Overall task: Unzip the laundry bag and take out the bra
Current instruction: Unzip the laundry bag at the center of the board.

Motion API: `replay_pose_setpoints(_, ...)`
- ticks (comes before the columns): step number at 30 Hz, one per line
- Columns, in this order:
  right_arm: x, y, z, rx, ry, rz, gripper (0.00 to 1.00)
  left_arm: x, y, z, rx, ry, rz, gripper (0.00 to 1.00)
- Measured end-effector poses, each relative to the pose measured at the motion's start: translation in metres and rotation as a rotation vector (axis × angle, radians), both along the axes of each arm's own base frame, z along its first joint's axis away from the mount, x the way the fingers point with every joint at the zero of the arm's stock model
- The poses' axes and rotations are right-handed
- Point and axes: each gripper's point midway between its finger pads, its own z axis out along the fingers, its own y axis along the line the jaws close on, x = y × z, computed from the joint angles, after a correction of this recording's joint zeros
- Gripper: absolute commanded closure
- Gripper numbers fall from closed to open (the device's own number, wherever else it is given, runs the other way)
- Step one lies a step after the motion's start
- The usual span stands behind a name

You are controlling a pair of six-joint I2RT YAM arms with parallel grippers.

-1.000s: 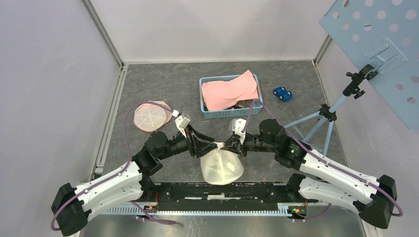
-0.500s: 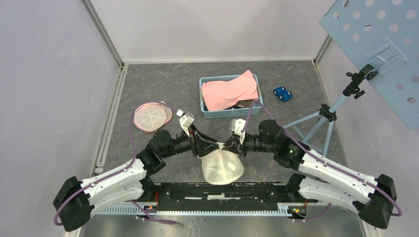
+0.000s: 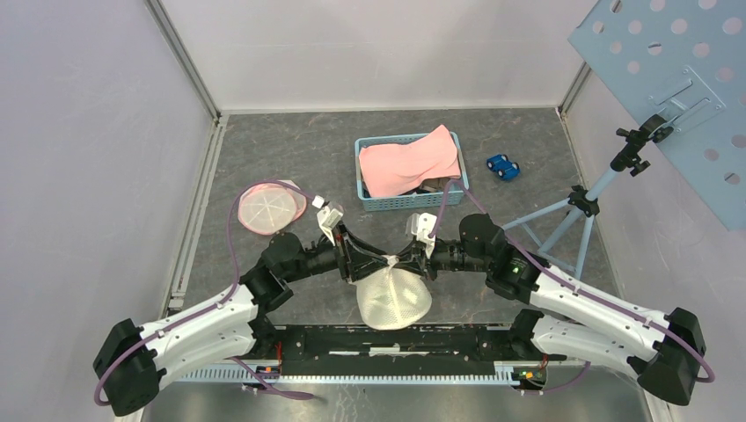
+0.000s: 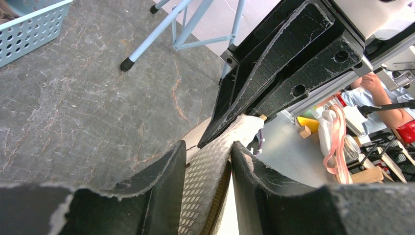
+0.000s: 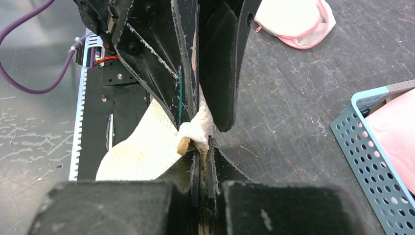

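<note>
The white mesh laundry bag (image 3: 393, 299) hangs by its top between my two grippers above the table's near edge. My left gripper (image 3: 369, 261) is partly open around the bag's mesh edge (image 4: 205, 171); its fingers (image 4: 161, 171) are on both sides. My right gripper (image 3: 407, 259) faces it. It is shut on the bunched top of the bag (image 5: 198, 128) by a small tan zipper pull (image 5: 183, 145). The two grippers' tips nearly touch. I cannot see whether the zipper is open. No bra shows; the bag's inside is hidden.
A blue basket (image 3: 378, 200) with pink cloth (image 3: 409, 163) stands behind the grippers. A round white, pink-rimmed item (image 3: 268, 207) lies at the left. A blue toy car (image 3: 502, 166) and a tripod stand (image 3: 572, 220) are at the right.
The right gripper keeps its hold on the bag's top; the left is still closing around it. The left arm has shifted slightly, and the bag and the meeting point are in about the same place.
</note>
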Motion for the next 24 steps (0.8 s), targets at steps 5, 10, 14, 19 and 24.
replay_pose_setpoints(5, 0.000, 0.001, -0.001, -0.002, 0.003, 0.004, 1.00, 0.000, 0.000, -0.001, 0.002, 0.002, -0.001, 0.54)
replay_pose_setpoints(10, 0.000, 0.001, -0.002, -0.005, 0.005, 0.006, 1.00, -0.003, 0.000, 0.000, -0.010, 0.021, -0.012, 0.87)
replay_pose_setpoints(14, 0.000, 0.001, -0.004, -0.010, 0.008, 0.006, 0.82, -0.008, -0.001, 0.002, -0.015, 0.023, -0.036, 0.98)
replay_pose_setpoints(19, -0.008, -0.002, -0.004, -0.037, 0.012, 0.025, 0.52, -0.012, 0.006, 0.010, -0.020, 0.006, -0.014, 0.98)
replay_pose_setpoints(24, -0.014, -0.011, 0.011, -0.020, 0.014, 0.008, 0.41, -0.008, 0.015, 0.027, -0.017, -0.054, 0.040, 0.98)
